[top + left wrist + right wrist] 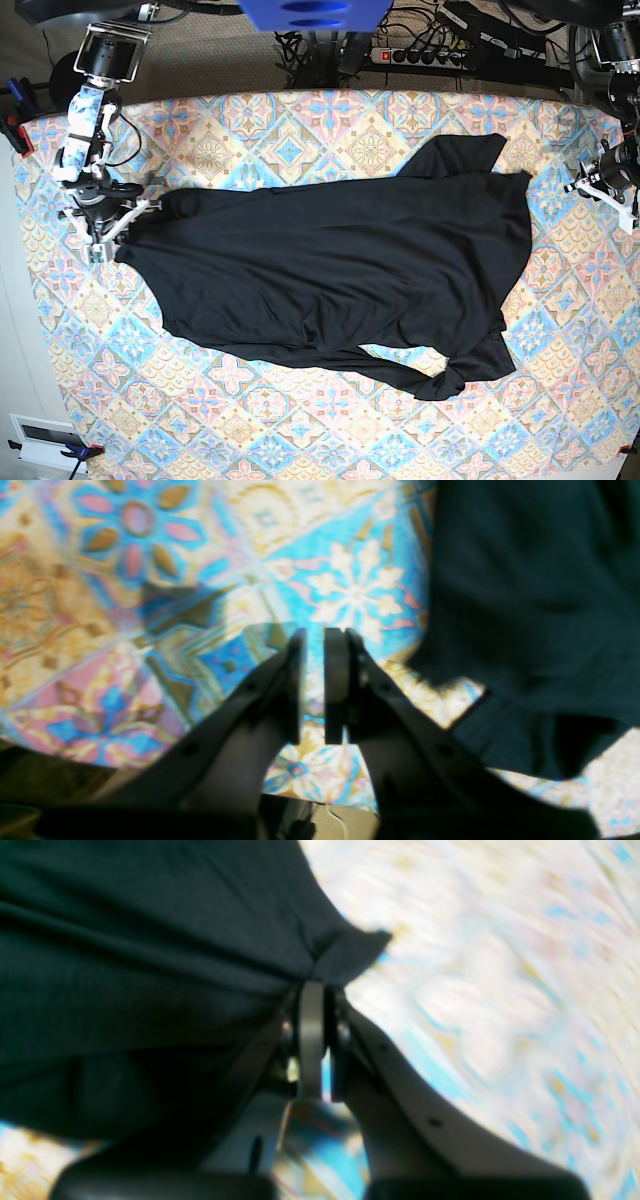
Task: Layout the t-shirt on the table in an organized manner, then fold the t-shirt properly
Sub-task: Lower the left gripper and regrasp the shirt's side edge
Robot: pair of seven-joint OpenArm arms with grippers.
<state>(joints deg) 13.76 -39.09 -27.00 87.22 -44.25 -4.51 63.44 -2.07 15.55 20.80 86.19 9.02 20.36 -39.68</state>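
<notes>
One t-shirt (340, 280), one table (300, 430) and two grippers are showing. The t-shirt is lying spread across the middle of the table, black, thin and slightly shiny, with soft creases running along its length. One sleeve is folding toward the table's far edge; the other is bunching into a twisted knot at the near side.

The right gripper (320, 990) is pinching a corner of the black fabric, its jaws pressing nearly together on the cloth; that wrist view is blurring heavily, so the table pattern there is hard to make out. The left gripper (315, 635) is hanging over bare patterned cloth with a narrow gap between its flat dark pads, holding nothing, with the t-shirt lying just beside it. The table cover is showing pastel floral diamonds in blue, pink, yellow and cream.
</notes>
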